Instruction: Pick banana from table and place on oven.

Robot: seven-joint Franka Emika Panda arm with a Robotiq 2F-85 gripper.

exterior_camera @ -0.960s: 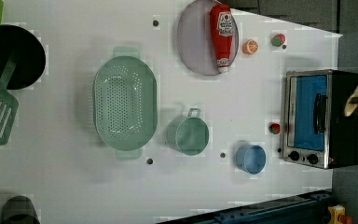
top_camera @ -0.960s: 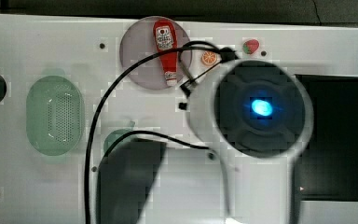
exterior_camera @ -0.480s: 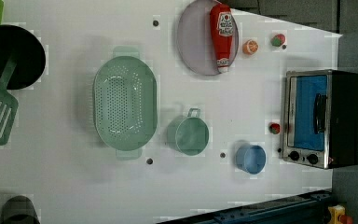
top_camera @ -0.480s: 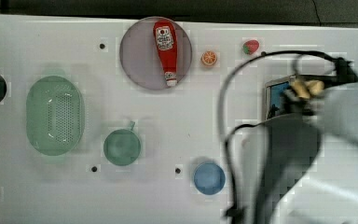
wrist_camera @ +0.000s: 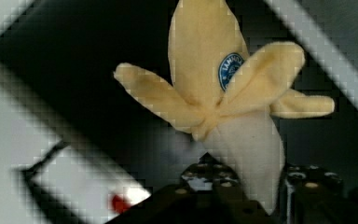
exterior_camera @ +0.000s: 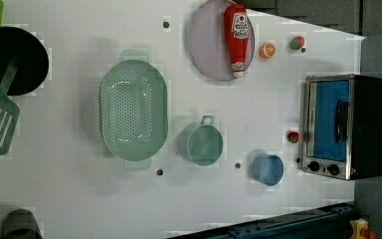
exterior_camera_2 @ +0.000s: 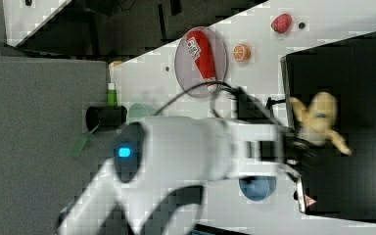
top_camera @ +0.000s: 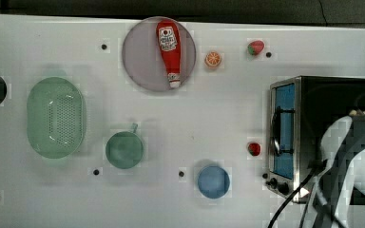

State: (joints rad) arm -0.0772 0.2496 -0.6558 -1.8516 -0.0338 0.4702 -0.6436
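Note:
The banana (wrist_camera: 214,93) is a pale yellow plush one with its peel flaps spread and a blue sticker. Its lower end sits between my gripper's (wrist_camera: 256,186) black fingers, which are shut on it. In the right view the banana (exterior_camera_2: 318,120) is over the oven's (exterior_camera_2: 362,73) black top, with the gripper (exterior_camera_2: 301,147) beside it at the end of the white arm. In the top view the banana's tips (top_camera: 361,113) peek out above the arm, over the oven (top_camera: 337,99). The oven stands at the right end of the white table (top_camera: 218,118).
A ketchup bottle (top_camera: 168,50) lies on a grey plate (top_camera: 142,61). An orange slice (top_camera: 213,59) and a strawberry (top_camera: 255,47) lie beyond it; another strawberry (top_camera: 254,148) is by the oven door. A green colander (top_camera: 56,117), green cup (top_camera: 124,149) and blue cup (top_camera: 213,181) stand on the table.
In the top view the arm has swung from the table's middle to the right, over the oven, carrying the banana along.

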